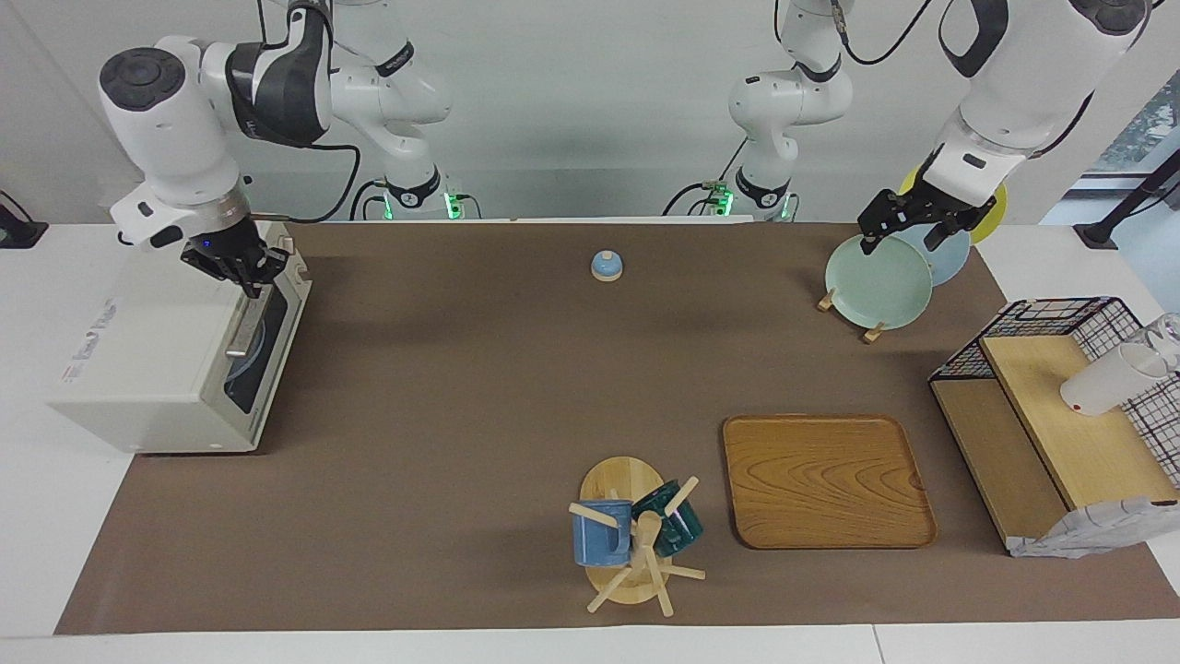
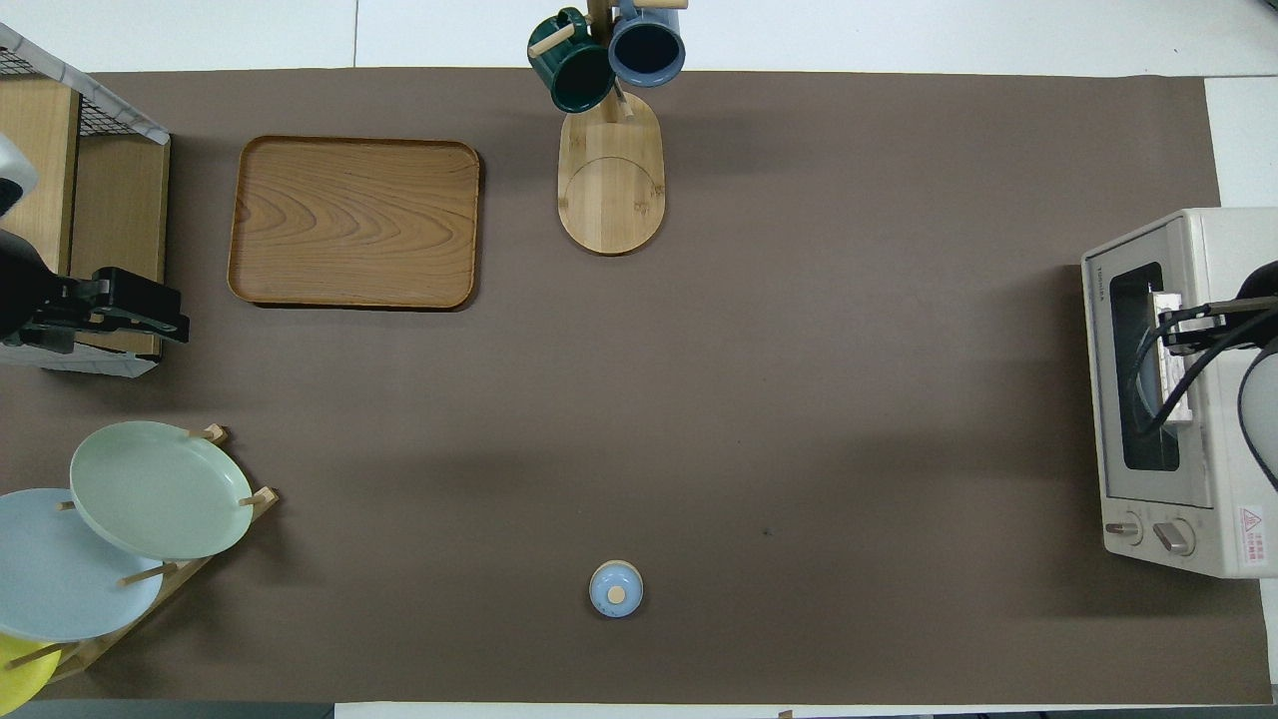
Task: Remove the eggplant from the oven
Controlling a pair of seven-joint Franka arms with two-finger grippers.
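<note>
The off-white oven (image 1: 157, 369) stands at the right arm's end of the table, and its dark glass door (image 1: 251, 364) is closed. It also shows in the overhead view (image 2: 1223, 419). The eggplant is hidden; only a pale round shape shows through the glass. My right gripper (image 1: 247, 277) points down at the top edge of the door, by the metal bar handle (image 1: 245, 325). It shows over the handle in the overhead view (image 2: 1170, 325). My left gripper (image 1: 908, 232) waits open and empty in the air near the plates.
A plate rack with a green plate (image 1: 878, 281) stands near the left arm. A wire and wood shelf (image 1: 1051, 415) holds a white cup. A wooden tray (image 1: 825, 480), a mug tree (image 1: 636, 535) and a small blue lid (image 1: 606, 266) lie on the brown mat.
</note>
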